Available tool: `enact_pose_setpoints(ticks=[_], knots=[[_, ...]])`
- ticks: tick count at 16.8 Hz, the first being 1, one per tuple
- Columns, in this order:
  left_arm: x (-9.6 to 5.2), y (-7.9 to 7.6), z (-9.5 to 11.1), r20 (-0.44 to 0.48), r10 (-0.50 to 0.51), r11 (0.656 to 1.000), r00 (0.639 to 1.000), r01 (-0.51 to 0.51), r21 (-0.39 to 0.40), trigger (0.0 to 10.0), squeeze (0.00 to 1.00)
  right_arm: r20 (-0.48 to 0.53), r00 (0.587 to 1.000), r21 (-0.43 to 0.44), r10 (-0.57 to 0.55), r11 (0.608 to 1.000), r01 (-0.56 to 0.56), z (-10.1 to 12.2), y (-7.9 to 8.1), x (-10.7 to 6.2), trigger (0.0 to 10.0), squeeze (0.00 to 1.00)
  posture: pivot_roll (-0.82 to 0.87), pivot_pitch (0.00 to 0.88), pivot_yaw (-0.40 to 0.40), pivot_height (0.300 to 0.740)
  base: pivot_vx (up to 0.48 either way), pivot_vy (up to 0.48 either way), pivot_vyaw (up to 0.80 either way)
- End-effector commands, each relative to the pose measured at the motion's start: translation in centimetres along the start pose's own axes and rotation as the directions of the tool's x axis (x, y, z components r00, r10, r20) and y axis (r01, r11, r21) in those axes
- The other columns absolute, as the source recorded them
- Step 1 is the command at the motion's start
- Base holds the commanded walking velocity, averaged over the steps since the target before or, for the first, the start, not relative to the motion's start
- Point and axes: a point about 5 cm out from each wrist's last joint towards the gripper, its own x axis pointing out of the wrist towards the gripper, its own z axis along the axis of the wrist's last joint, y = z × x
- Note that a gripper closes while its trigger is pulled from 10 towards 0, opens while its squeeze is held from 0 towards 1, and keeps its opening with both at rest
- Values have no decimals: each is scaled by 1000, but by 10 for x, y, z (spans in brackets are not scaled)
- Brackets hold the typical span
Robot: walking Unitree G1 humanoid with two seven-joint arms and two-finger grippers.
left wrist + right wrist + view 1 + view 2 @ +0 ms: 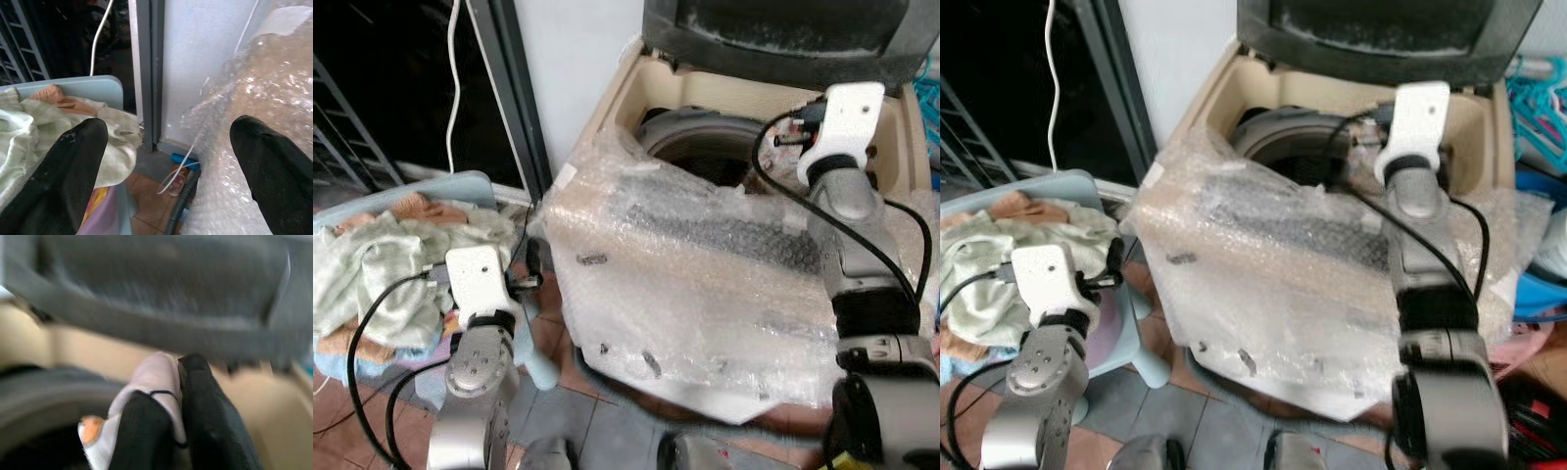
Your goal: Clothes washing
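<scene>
A beige top-loading washing machine [705, 255] wrapped in bubble wrap stands ahead, its dark lid [783, 29] raised and the drum [700, 147] open. My right arm [837, 117] reaches over the drum's far rim. In the right wrist view the right gripper [178, 367] is shut on a pale pink garment [151, 377] with an orange patch, held above the drum. A heap of pale green and peach clothes [382, 264] lies in a light blue tub [460, 181] on the left. My left gripper [166, 132] is open between that heap and the machine, holding nothing.
A dark doorway with a grey frame [514, 98] and a hanging white cable [453, 78] is behind the tub. Turquoise hangers [1538, 98], a blue basin [1542, 284] and a pink one [1528, 343] crowd the machine's right side. Tiled floor [587, 411] lies below.
</scene>
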Motion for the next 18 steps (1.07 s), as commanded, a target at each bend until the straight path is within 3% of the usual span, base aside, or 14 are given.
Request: enact_pose_setpoints(ticks=[1,4,5,8,9,10,11,14,16,17,18], knots=[[0,1,-6,-33,28,999,999,-28,23,10000,0,-6,1000,14,30,999,-30,-7,5,-17,10000,1000,-24,56,13,740,0,0,0],[0,3,-4,-26,39,999,999,-38,26,10000,0,23,994,72,110,991,-112,-8,21,-44,10000,1000,-22,55,17,740,0,0,0],[1,4,-5,-30,33,999,999,-32,35,10000,0,46,981,120,190,974,-194,-6,35,-57,10000,1000,-19,52,20,740,0,0,0],[2,1,-3,-17,5,999,1000,-4,52,10000,0,58,968,171,244,953,-251,-8,50,-78,10000,1000,-18,50,19,740,0,0,0],[1,2,-3,-15,6,999,1000,-5,47,10000,0,35,956,244,292,925,-292,-17,59,-94,10000,941,-16,51,21,740,0,0,0],[1,2,-3,-13,4,999,1000,-3,44,10000,0,23,942,274,336,904,-329,-23,66,-106,10000,208,-15,52,22,740,0,0,0],[0,1,-3,-15,-1,999,1000,1,45,10000,0,-20,923,322,383,877,-357,-33,73,-118,10000,0,-13,52,24,740,0,0,0],[-1,2,-3,-18,-7,999,1000,8,50,10000,0,-183,887,524,424,805,-277,-65,79,-142,10000,0,-9,54,25,740,0,0,0],[-1,1,-6,-35,-13,999,999,15,52,10000,0,-233,868,684,438,709,-174,-80,76,-145,10000,0,-10,56,27,740,0,0,0],[-1,1,-7,-41,-13,998,999,15,54,10000,0,-290,830,705,476,693,-151,-93,81,-147,10000,0,-15,57,28,740,0,0,0],[0,0,-7,-44,-11,998,999,14,56,10000,0,-314,818,715,482,687,-131,-99,81,-146,10000,0,-12,57,28,740,0,0,0]])
